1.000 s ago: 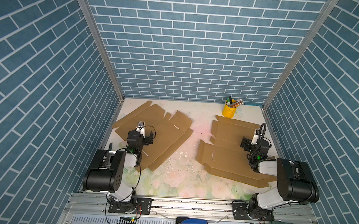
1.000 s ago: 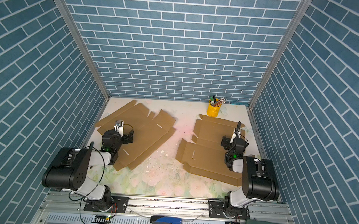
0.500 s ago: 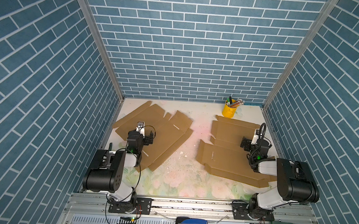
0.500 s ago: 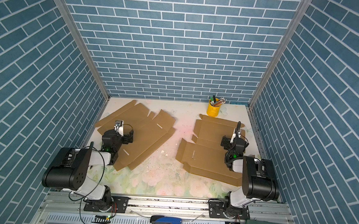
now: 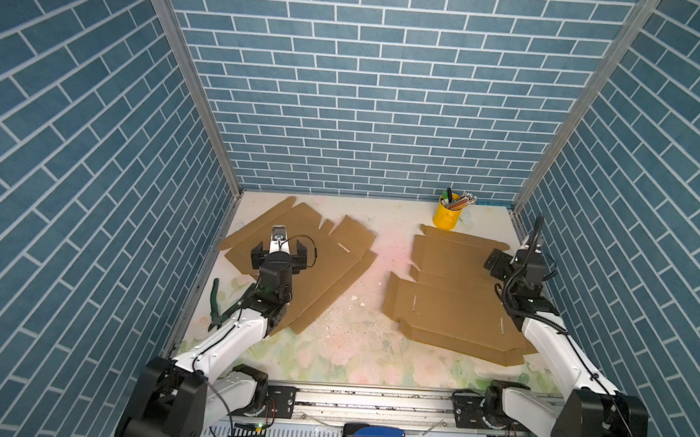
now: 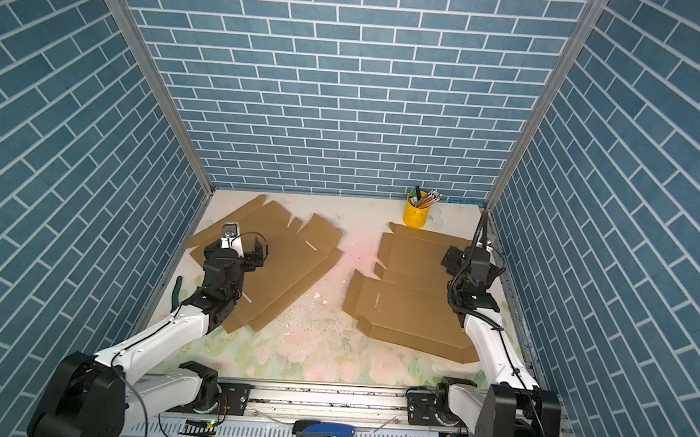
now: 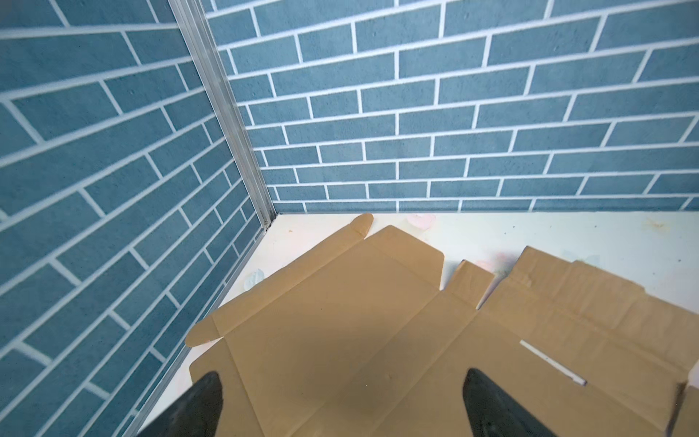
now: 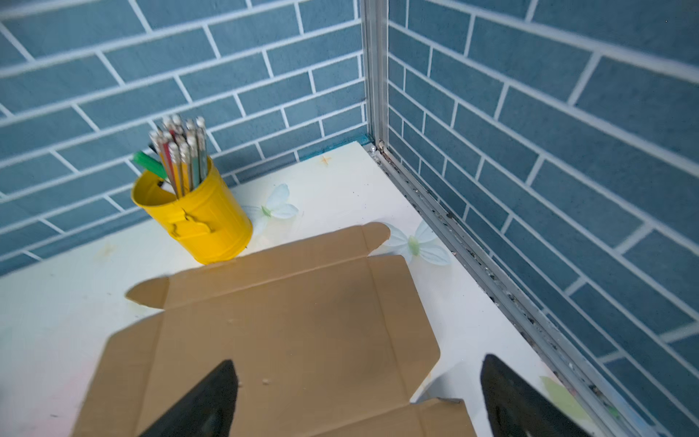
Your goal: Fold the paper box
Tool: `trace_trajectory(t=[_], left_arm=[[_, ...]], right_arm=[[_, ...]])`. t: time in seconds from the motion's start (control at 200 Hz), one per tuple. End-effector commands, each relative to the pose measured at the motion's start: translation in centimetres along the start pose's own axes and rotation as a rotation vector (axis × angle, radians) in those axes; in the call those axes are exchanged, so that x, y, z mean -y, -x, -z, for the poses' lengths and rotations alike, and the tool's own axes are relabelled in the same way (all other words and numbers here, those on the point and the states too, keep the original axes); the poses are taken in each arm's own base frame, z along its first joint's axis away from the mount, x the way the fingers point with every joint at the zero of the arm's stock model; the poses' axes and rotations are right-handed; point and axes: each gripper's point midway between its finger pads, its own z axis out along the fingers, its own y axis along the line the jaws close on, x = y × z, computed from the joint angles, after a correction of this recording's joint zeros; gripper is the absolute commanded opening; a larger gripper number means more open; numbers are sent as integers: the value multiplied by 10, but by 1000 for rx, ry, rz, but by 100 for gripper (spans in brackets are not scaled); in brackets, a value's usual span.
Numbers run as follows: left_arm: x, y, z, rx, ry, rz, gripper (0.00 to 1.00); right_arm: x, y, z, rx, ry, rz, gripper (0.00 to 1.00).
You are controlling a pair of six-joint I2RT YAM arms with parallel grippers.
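Risen higher, left claw point(image 7: 342, 378) gapes empty above left paper box point(image 5: 329, 264), right claw point(image 8: 359, 363) likewise above right paper box point(image 5: 451, 300).

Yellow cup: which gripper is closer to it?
Right. The right gripper hovers over the cardboard just before the cup; the left gripper is across the table over another sheet.

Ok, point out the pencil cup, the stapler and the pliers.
pencil cup point(image 8: 204, 223): right wrist view, side wall.
stapler point(image 5: 381, 433): in a top view, blue top.
pliers point(image 5: 214, 292): in a top view, green handle.
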Motion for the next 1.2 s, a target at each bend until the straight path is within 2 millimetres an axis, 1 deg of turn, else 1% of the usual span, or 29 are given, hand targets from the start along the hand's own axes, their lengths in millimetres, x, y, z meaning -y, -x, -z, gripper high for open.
trace_trajectory(t=[0.0,0.02,0.035,0.055,0.08,0.1,0.14,0.175,0.235,0.29,0.37,0.47,0.52,0.615,0.735,0.805,0.875,0.95,0.98,1.07,1.135,1.195], left_arm=[[-18,-18,12,-192,98,94,100],[-16,-16,14,-214,83,130,100],[-15,-21,16,-240,71,149,99],[-12,-14,17,-251,46,191,100],[-9,-14,19,-277,18,232,100],[-4,-15,21,-298,-21,259,100],[3,-17,23,-325,-85,285,100],[3,-20,24,-348,-103,295,99],[-1,-26,27,-398,-99,288,100],[2,-27,30,-436,-120,260,100],[16,-28,35,-489,-195,246,99],[37,-33,43,-532,-252,213,96],[51,-35,48,-536,-278,172,96],[90,-43,59,-553,-363,109,96],[151,-56,79,-593,-528,54,94],[187,-67,93,-629,-635,38,93],[218,-81,106,-700,-736,64,91],[240,-96,114,-774,-804,85,89],[249,-99,116,-795,-837,100,89],[271,-107,124,-841,-912,111,88],[282,-113,126,-874,-948,106,88],[288,-120,125,-898,-960,93,88]], right_arm=[[-9,-47,19,-248,89,-198,98],[-17,-48,22,-261,135,-212,98],[-21,-50,24,-270,159,-223,96],[-24,-52,27,-288,180,-238,95],[-26,-56,29,-314,182,-268,93],[-32,-60,32,-348,212,-290,91],[-38,-67,36,-402,234,-304,86],[-43,-74,40,-444,239,-303,83],[-53,-81,48,-493,247,-286,81],[-63,-88,55,-525,258,-271,81],[-72,-101,65,-566,255,-242,80],[-81,-126,72,-638,246,-183,78],[-87,-140,74,-671,251,-164,77],[-99,-157,73,-711,268,-140,75],[-113,-170,72,-741,301,-119,74],[-111,-177,70,-757,288,-102,73],[-108,-182,68,-765,277,-81,72],[-104,-188,66,-778,260,-59,72],[-102,-191,66,-786,254,-53,72],[-97,-191,59,-761,223,-40,72],[-97,-194,57,-759,221,-44,72],[-97,-197,55,-763,219,-42,72]])
